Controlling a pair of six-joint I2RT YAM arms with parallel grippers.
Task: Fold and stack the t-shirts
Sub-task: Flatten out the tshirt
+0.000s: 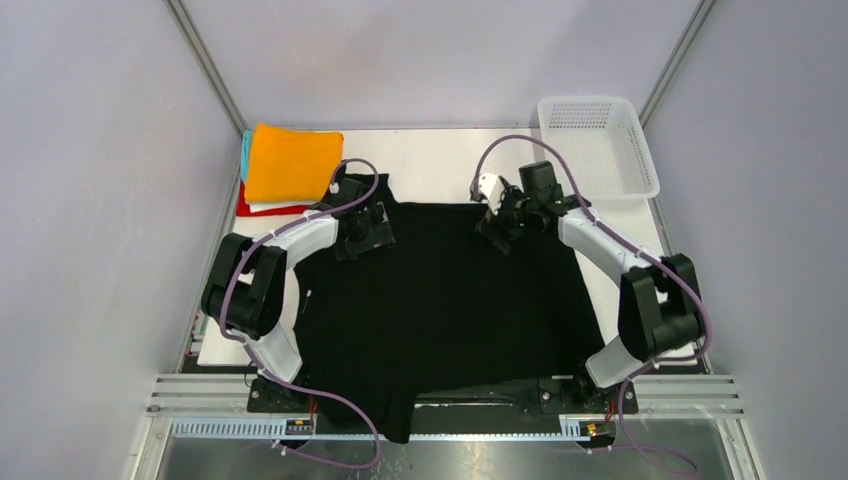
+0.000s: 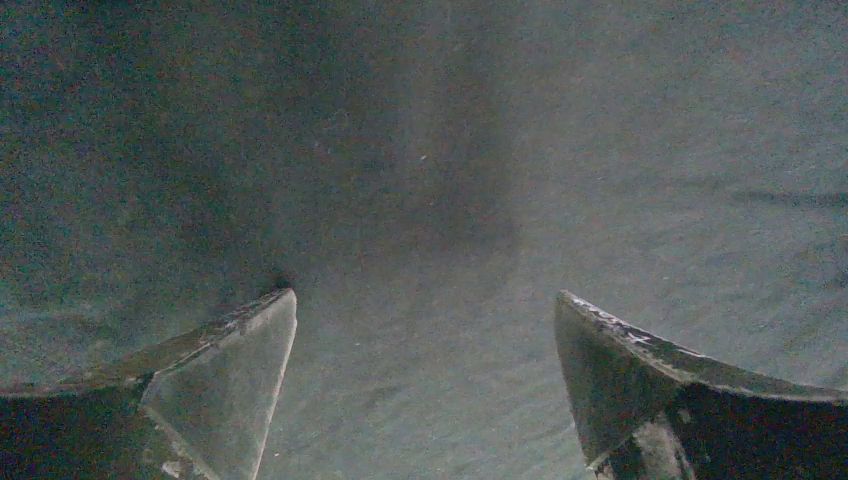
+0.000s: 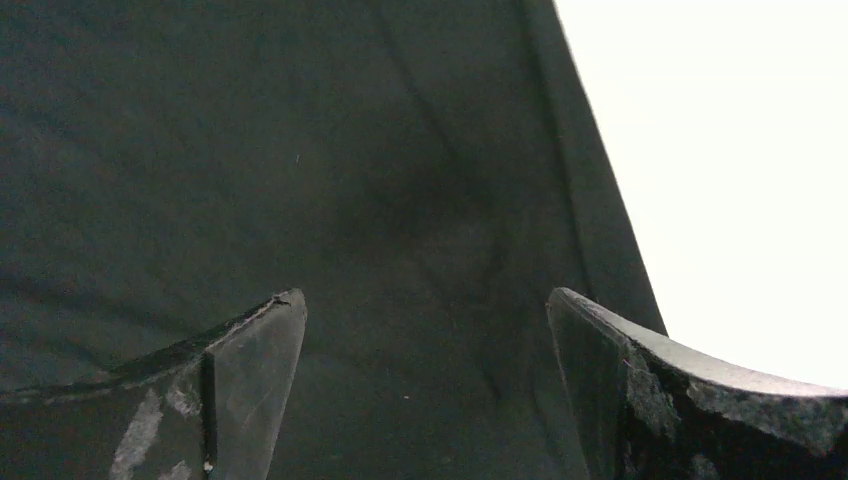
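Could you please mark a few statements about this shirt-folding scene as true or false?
The black t-shirt lies spread out on the table. True.
The left hand is shut on cloth. False: it is open, holding nothing.
An orange shirt tops the folded stack at the far left. True.
The basket sits at the far left. False: it is at the far right.
The right hand is open. True.

No text, label, brand, number or sign can be read anywhere in these views.
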